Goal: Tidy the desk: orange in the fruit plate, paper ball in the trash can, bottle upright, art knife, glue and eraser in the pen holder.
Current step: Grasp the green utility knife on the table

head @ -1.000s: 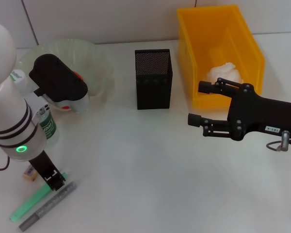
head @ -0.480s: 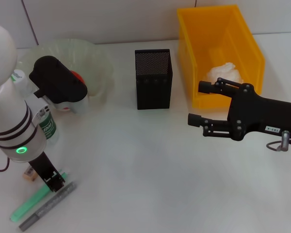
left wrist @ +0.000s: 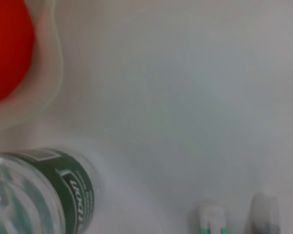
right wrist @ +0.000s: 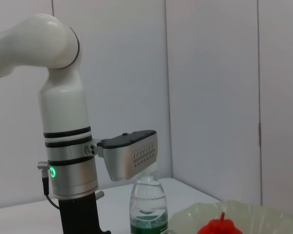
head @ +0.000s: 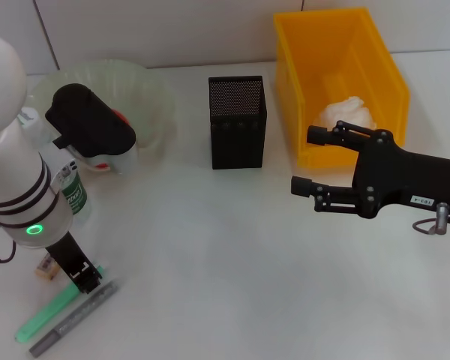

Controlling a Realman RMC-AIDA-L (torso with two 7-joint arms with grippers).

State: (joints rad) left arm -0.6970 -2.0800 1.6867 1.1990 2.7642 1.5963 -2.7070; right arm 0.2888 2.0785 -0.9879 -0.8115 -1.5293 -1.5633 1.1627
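Overhead, left gripper (head: 81, 276) sat low over the glue (head: 49, 310) and knife (head: 73, 318), jaw state unclear. Right gripper (head: 309, 159) hung released. Bottle (right wrist: 148, 204) upright only showed clearly from right wrist.

- A robot test lab, by the look of it
- Bare white tabletop (head: 225, 255), plain panelled walls (right wrist: 210, 87)
- Staged desk props: yellow bin (head: 337, 75), mesh pen holder (head: 238, 120)

White left arm (head: 19, 187) with black bands and green light; black right arm (head: 405, 180).
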